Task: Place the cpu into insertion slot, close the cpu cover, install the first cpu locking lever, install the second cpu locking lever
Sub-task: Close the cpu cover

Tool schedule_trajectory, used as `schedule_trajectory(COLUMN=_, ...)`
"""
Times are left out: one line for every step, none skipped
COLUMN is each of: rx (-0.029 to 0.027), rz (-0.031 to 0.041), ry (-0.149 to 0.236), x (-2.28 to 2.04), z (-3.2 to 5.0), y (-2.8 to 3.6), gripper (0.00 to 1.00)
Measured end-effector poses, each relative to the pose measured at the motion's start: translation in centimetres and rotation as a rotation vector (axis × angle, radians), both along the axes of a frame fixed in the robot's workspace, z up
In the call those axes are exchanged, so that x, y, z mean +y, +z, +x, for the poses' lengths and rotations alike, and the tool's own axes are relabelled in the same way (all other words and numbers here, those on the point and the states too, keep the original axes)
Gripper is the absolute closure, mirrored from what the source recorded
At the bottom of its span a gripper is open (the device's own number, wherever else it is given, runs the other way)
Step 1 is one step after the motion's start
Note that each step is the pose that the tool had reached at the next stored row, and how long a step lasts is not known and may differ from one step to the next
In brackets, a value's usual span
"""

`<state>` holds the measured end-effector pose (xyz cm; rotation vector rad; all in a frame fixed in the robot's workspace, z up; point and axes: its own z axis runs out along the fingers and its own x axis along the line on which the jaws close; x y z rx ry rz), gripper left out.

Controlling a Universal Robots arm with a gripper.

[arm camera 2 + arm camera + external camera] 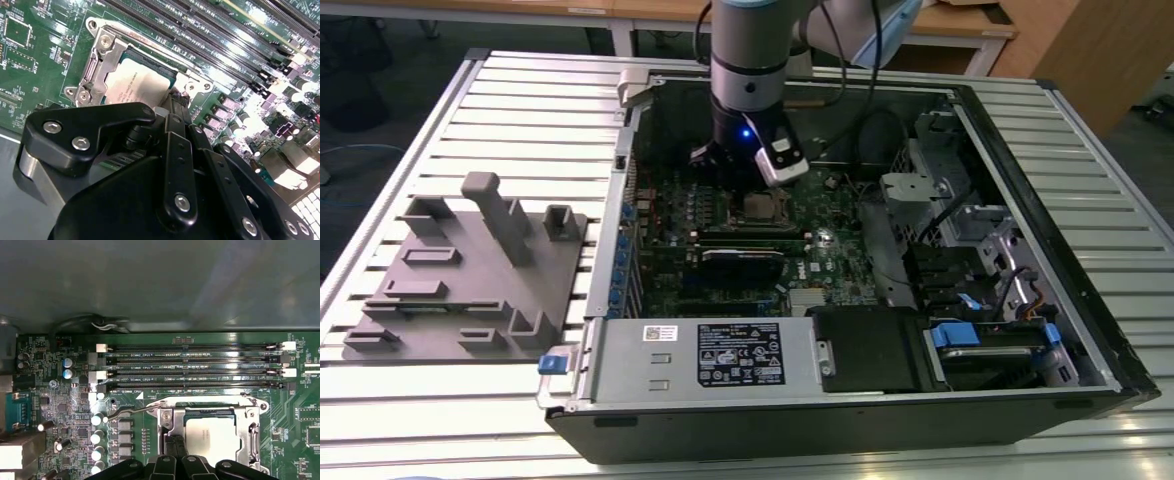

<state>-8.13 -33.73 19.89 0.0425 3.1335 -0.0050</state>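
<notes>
First wrist view shows the cpu (pixel 210 437) seated flat in the insertion slot (pixel 758 207) with the cpu cover (pixel 251 436) down around it. The gripper (pixel 171 449) is at the slot's edge, fingers seemingly pressed together on nothing. The thin, stiff, springy locking lever (pixel 131 411) beside the slot looks best taken near its free end.

Work surface: slatted table (pixel 480 110) of pale ribbed metal, the slats running across, taking up most of the exterior view. Beyond its far edge, light wooden desks (pixel 961 25) set side by side. Wooden panel (pixel 1101 55), warm brown, at the exterior view's upper right corner. Floor (pixel 400 45) dark grey and matt, seen past both far corners of the table. Light even and soft; faint sheen on the nearest slats, shadows diffuse
</notes>
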Motion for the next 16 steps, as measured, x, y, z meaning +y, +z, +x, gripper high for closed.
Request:
schedule_trajectory(rx=0.0004, rz=-0.0005, ry=0.0, x=-0.01, z=-0.01, y=-0.06, gripper=0.89)
schedule_trajectory(rx=0.0005, rz=-0.0007, ry=0.0, x=-0.01, z=-0.02, y=-0.1, gripper=0.89)
schedule_trajectory(rx=0.0005, rz=-0.0007, ry=0.0, x=-0.01, z=-0.02, y=-0.1, gripper=0.89)
schedule_trajectory(rx=0.0004, rz=-0.0005, ry=0.0, x=-0.01, z=-0.01, y=-0.12, gripper=0.89)
schedule_trajectory(rx=0.0001, rz=-0.0002, ry=0.0, x=-0.01, z=-0.01, y=-0.13, gripper=0.89)
schedule_trajectory(rx=0.0, rz=0.0, ry=0.0, x=0.0, z=-0.01, y=-0.14, gripper=0.89)
schedule_trajectory(rx=-0.0001, rz=0.0001, ry=0.0, x=0.0, z=-0.01, y=-0.14, gripper=0.89)
schedule_trajectory(rx=0.0, rz=0.0, ry=0.0, x=0.0, z=-0.01, y=-0.16, gripper=0.89)
schedule_trajectory(rx=0.0, rz=0.0, ry=0.0, x=0.0, z=-0.01, y=-0.16, gripper=0.89)
schedule_trajectory(rx=0.0, rz=-0.0001, ry=0.0, x=0.0, z=-0.01, y=-0.16, gripper=0.89)
schedule_trajectory(rx=0.0, rz=-0.0001, ry=0.0, x=0.0, z=-0.01, y=-0.17, gripper=0.89)
schedule_trajectory(rx=0.0, rz=0.0, ry=0.0, x=0.0, z=-0.01, y=-0.17, gripper=0.89)
schedule_trajectory(rx=0.0, rz=0.0001, ry=0.0, x=0.0, z=-0.01, y=-0.18, gripper=0.89)
schedule_trajectory(rx=0.0, rz=0.0001, ry=0.0, x=0.0, z=-0.01, y=-0.18, gripper=0.89)
schedule_trajectory(rx=-0.0001, rz=0.0001, ry=0.0, x=0.0, z=-0.01, y=-0.2, gripper=0.89)
schedule_trajectory(rx=0.0001, rz=-0.0001, ry=0.0, x=0.0, z=-0.01, y=-0.22, gripper=0.89)
